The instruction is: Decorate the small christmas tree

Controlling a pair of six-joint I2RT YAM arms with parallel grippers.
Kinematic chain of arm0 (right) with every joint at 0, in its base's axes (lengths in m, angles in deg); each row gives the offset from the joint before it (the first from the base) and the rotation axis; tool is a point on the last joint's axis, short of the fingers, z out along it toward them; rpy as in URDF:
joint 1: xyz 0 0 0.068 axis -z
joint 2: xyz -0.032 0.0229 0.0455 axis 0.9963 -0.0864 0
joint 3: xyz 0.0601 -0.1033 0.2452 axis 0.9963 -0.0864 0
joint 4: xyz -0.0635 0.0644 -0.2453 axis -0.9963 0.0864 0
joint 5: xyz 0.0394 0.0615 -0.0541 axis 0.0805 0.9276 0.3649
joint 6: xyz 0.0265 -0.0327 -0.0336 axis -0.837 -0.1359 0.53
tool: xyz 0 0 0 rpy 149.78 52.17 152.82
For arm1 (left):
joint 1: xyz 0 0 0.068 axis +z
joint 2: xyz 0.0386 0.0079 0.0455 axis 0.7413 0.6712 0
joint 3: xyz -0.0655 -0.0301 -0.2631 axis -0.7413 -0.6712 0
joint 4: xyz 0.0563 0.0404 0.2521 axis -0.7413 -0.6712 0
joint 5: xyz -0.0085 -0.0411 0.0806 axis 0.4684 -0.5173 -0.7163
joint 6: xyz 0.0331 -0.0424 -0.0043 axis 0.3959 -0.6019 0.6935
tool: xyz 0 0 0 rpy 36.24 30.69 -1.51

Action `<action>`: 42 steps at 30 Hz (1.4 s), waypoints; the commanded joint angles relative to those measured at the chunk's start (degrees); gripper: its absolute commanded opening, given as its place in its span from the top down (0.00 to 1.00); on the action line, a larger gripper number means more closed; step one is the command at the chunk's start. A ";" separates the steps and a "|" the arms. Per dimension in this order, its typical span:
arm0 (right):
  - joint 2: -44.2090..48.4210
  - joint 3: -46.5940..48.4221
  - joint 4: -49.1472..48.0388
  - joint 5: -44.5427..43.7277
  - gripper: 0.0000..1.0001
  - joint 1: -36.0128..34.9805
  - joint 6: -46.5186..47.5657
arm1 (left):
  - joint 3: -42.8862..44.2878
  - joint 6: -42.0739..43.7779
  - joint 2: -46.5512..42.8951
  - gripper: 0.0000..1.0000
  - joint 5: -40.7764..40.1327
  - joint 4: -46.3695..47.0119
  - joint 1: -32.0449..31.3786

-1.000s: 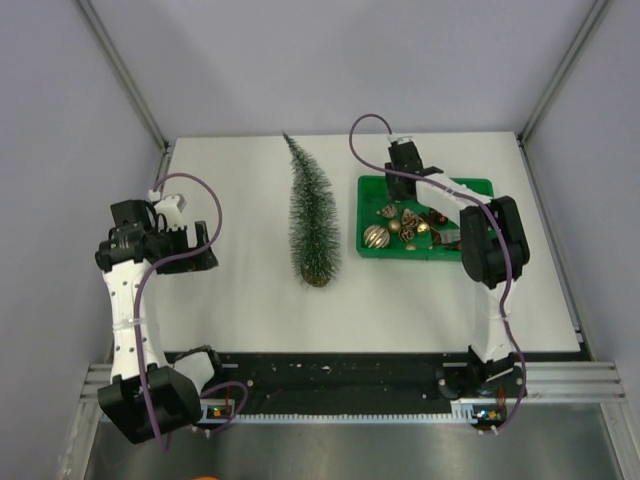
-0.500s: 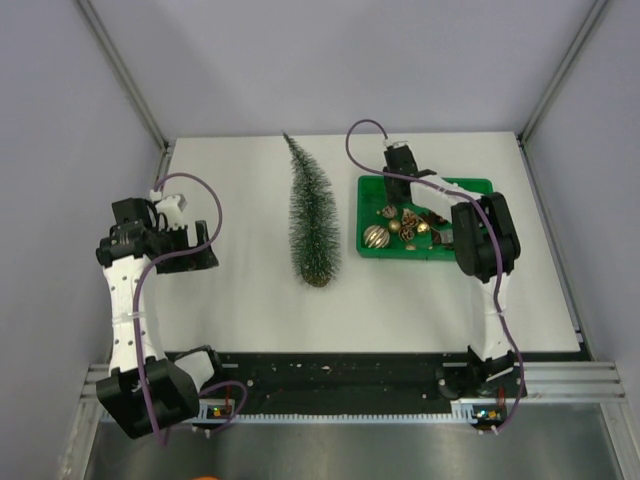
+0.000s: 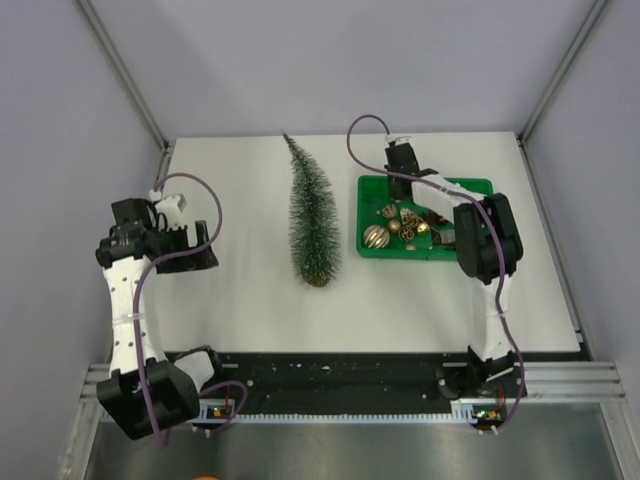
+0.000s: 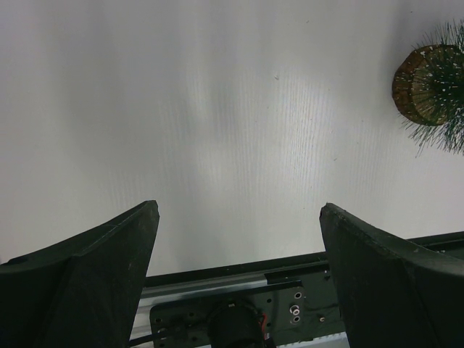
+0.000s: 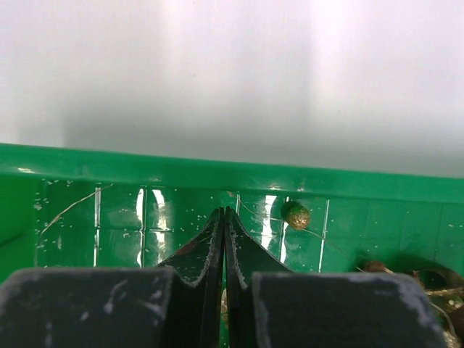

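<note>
I see a white table (image 3: 240, 300) spread under and ahead of the left gripper (image 4: 239, 206), matte, with soft bands of light across it. Past the right gripper (image 5: 223, 212) it runs to pale grey-lilac walls (image 3: 330, 60) that close in the far end and both sides, aluminium posts (image 3: 125, 80) in the far corners. Behind the left gripper, a black rail (image 3: 330, 373) edges the table.

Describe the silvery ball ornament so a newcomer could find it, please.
Right of the dark green bottle-brush tree lies a green plastic tray. In its near-left corner sits the silvery ribbed ball, paler and rounder than the brown and gold pieces beside it.
</note>
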 commanded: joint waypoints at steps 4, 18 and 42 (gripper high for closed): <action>12.67 -1.07 -3.55 -3.20 1.00 0.14 -0.83 | 1.70 0.44 -2.63 0.01 0.85 -0.50 0.34; 37.26 -14.58 10.43 -14.01 0.30 0.06 -14.97 | 0.47 1.14 -4.65 0.01 2.61 -0.59 0.25; 35.72 -31.14 -0.63 -21.57 0.34 4.10 -7.95 | 1.35 1.58 -4.03 0.01 2.78 -0.77 0.25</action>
